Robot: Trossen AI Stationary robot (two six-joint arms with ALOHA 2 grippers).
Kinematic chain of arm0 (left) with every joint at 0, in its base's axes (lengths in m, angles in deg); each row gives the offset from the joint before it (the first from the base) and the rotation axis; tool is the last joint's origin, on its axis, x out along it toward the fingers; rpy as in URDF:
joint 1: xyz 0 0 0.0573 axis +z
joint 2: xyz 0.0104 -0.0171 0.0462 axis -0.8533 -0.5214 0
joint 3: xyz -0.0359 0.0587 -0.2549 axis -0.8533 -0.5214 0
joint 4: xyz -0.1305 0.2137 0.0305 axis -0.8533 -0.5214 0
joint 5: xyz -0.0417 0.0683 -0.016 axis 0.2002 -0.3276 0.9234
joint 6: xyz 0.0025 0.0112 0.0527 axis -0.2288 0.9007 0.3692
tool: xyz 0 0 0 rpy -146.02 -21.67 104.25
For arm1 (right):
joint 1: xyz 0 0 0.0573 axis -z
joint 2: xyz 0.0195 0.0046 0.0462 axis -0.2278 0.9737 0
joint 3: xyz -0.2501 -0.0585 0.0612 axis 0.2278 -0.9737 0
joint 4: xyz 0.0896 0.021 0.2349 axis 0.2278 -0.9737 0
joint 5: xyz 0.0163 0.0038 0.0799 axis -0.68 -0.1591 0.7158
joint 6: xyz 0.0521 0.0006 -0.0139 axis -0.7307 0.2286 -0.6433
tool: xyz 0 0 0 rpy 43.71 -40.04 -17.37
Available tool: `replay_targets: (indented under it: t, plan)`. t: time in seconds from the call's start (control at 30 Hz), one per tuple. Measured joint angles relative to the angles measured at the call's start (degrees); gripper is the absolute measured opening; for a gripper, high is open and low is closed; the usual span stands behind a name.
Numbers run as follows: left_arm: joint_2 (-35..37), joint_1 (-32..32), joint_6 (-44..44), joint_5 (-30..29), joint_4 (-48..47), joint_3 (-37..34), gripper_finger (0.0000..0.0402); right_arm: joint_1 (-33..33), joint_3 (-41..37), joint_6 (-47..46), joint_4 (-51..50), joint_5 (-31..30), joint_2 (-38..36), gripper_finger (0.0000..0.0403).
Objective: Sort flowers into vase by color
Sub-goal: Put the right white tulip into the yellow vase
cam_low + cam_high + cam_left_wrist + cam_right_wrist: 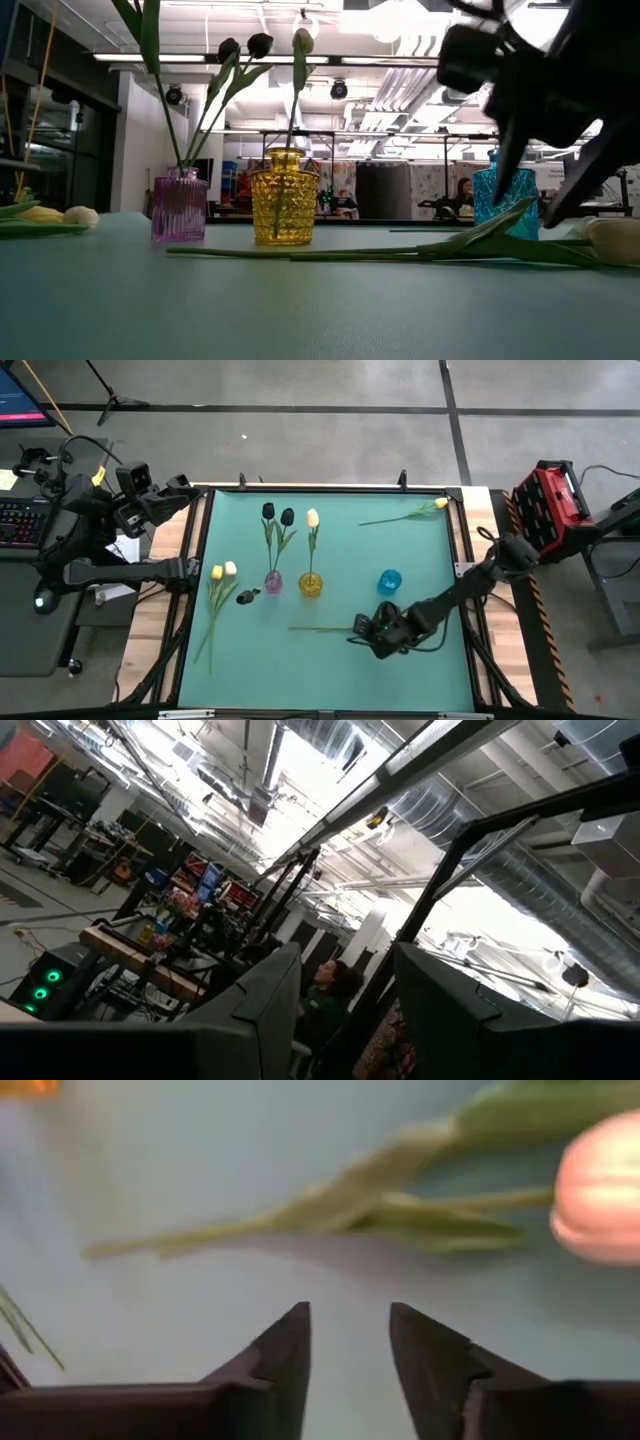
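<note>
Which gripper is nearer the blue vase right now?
Right. The right gripper is above the mat just in front of the blue vase, beside a lying flower. The left gripper is raised off the mat's far left corner.

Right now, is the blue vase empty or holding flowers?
Empty: the blue vase stands upright with no stem in it; a flower lies on the table beside it.
</note>
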Motion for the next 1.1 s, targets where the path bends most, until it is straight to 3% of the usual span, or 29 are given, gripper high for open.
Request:
replay_targets:
  t: [0.23, 0.4, 0.7, 1.1]
  plan:
    - [0.00, 0.00, 0.04, 0.02, 0.00, 0.00, 0.0151, 2.75, 0.02, -1.99, -0.95, 2.75, 0.00, 0.0211]
    - [-0.02, 0.00, 0.07, 0.05, 0.00, 0.00, 0.0151, 4.53, 0.04, -0.71, -2.10, 3.39, 0.00, 0.0239]
    - [0.01, 0.00, 0.11, 0.07, 0.00, 0.00, 0.0151, 5.42, 0.04, -1.02, -12.28, 9.29, 0.00, 0.0232]
    - [0.00, 0.00, 0.08, 0.09, 0.00, 0.00, 0.0151, 6.47, 0.07, -1.14, -19.16, 10.38, 0.00, 0.0188]
